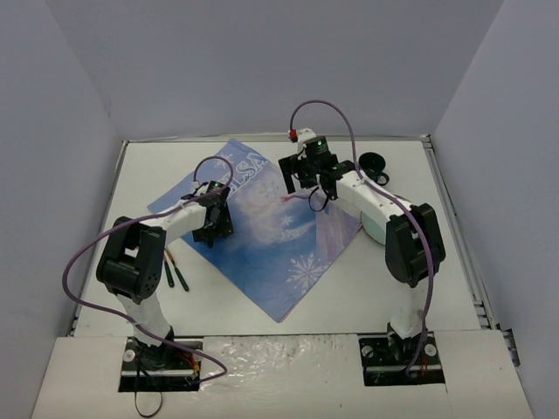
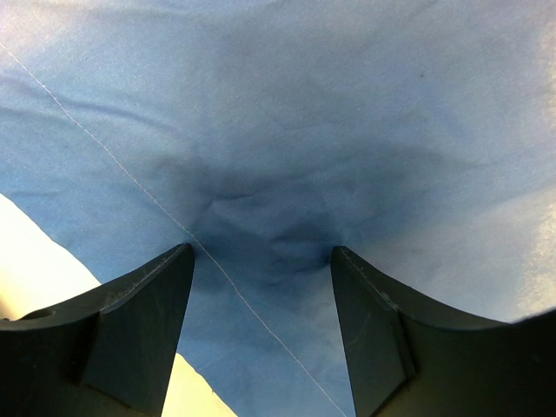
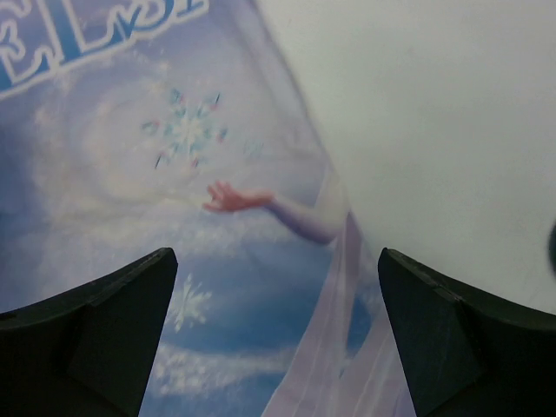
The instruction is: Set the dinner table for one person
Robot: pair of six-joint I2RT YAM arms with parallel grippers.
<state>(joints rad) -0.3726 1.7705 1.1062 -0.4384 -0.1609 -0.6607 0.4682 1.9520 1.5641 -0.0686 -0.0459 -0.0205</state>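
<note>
On the blue cloth (image 1: 278, 237) the left pincer (image 2: 261, 250) presses, jaws parted; right pincer (image 3: 278, 252) gapes above.

Left hand (image 2: 261, 252) and right hand (image 3: 278, 256) both with jaws apart.

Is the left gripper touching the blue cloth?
Touching. The left wrist view shows both fingertips of the left gripper pressed into the blue cloth, which puckers between them.

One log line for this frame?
cloth spread diagonally on dinner table | left claw open, low over cloth | right claw open, above cloth's edge
</note>
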